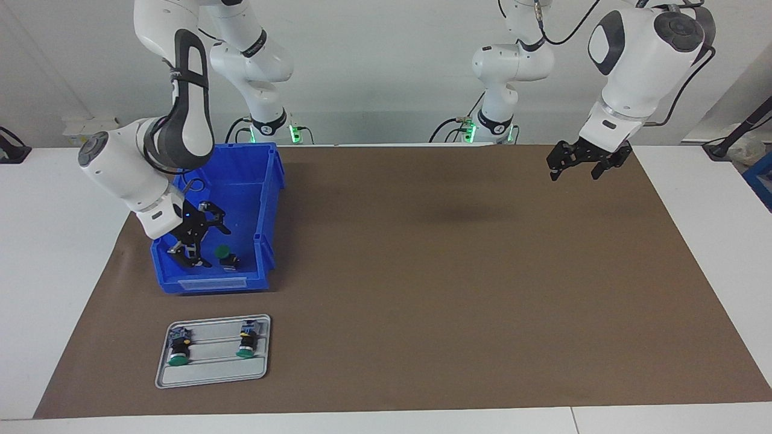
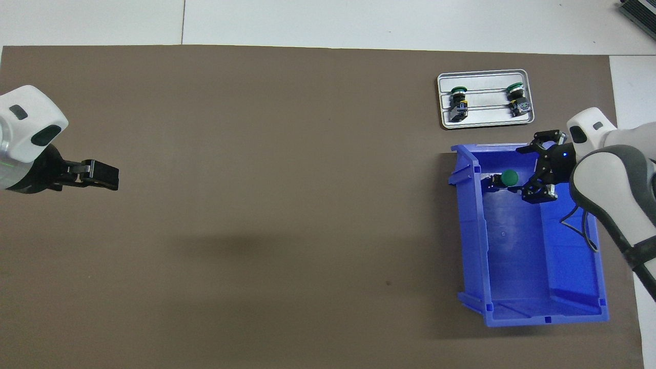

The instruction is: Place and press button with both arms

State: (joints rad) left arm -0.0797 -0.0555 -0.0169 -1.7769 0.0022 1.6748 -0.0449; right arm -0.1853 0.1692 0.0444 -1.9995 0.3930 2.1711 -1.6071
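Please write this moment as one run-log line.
right claw: open, in bin beside button | left claw: waiting over mat | tray: two buttons

No text, label, brand, number or sign can be read anywhere in either view. The blue bin (image 1: 265,181) has a pale rectangular label holder on its wall just below the right gripper (image 1: 199,238), but nothing legible stands on it. The arm links above that gripper carry dark bands with faint marks too small to make out.
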